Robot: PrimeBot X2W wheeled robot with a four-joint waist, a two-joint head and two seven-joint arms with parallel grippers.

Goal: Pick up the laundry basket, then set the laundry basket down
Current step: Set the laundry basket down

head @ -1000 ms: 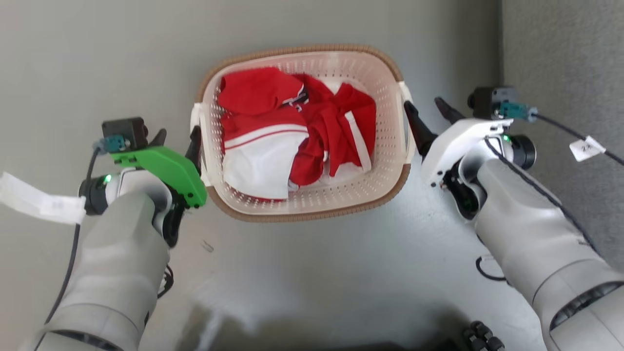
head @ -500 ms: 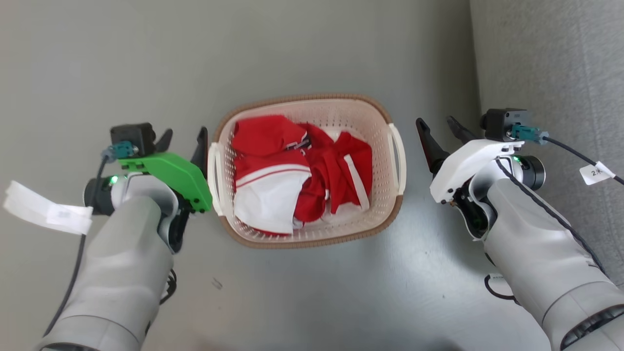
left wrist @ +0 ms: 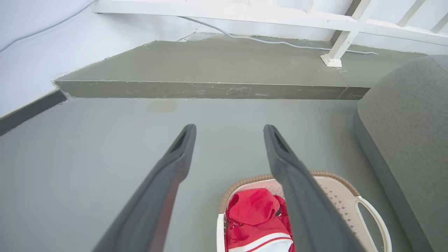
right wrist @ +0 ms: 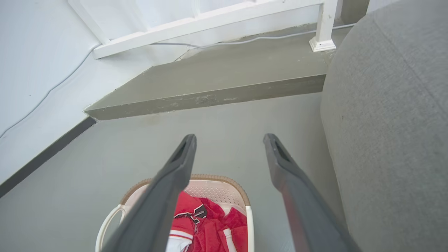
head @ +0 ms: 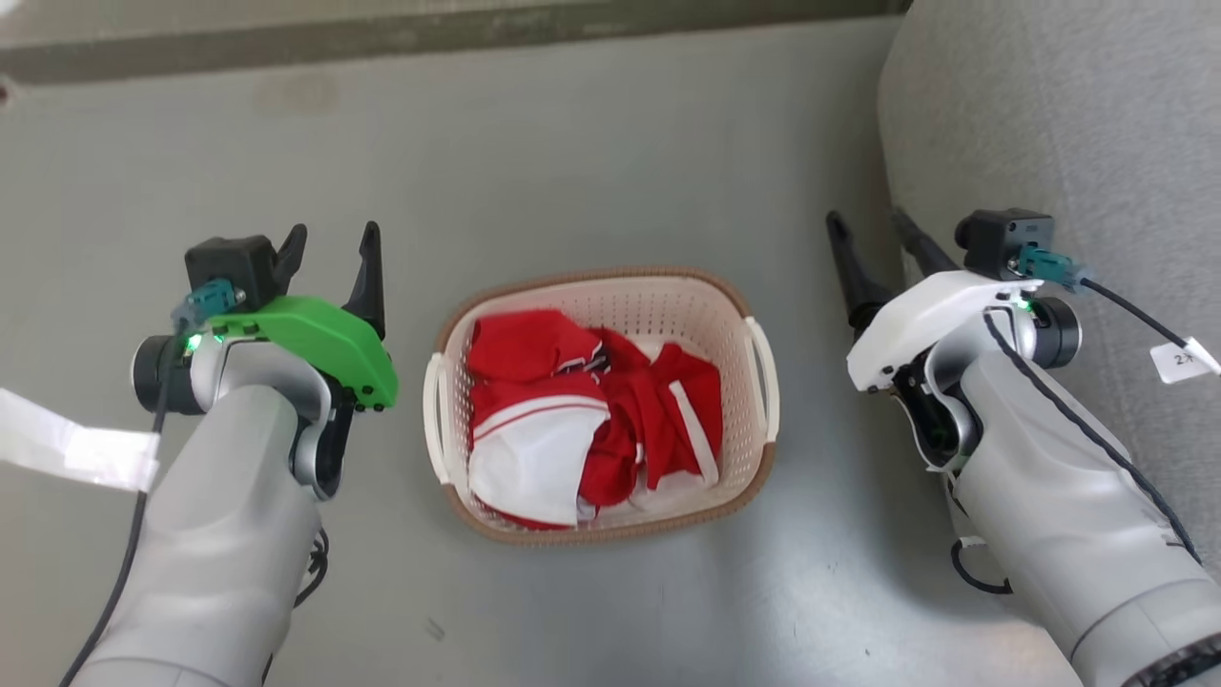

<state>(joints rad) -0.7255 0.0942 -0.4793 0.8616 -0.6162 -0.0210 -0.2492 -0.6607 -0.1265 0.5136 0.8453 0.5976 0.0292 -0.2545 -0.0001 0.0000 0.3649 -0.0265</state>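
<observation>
laundry basket [head: 610,286] sat on the grey floor [head: 591,172] between both arms, red-and-white clothes [head: 572,420] inside. left gripper [head: 333,232] was spread wide, empty, apart from the basket's left handle. right gripper [head: 866,218] was also spread, holding nothing, clear of the right handle, near the grey sofa [head: 1049,114].

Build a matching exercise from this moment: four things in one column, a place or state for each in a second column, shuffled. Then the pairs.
Column one
1. laundry basket
2. left gripper
3. right gripper
4. grey sofa

Column two
A. open, ahead of a green wrist cover
B. on the floor, between the two grippers, touched by neither
C. along the right edge of the head view
D. open, ahead of a white wrist cover

Pairs: 1-B, 2-A, 3-D, 4-C
</observation>
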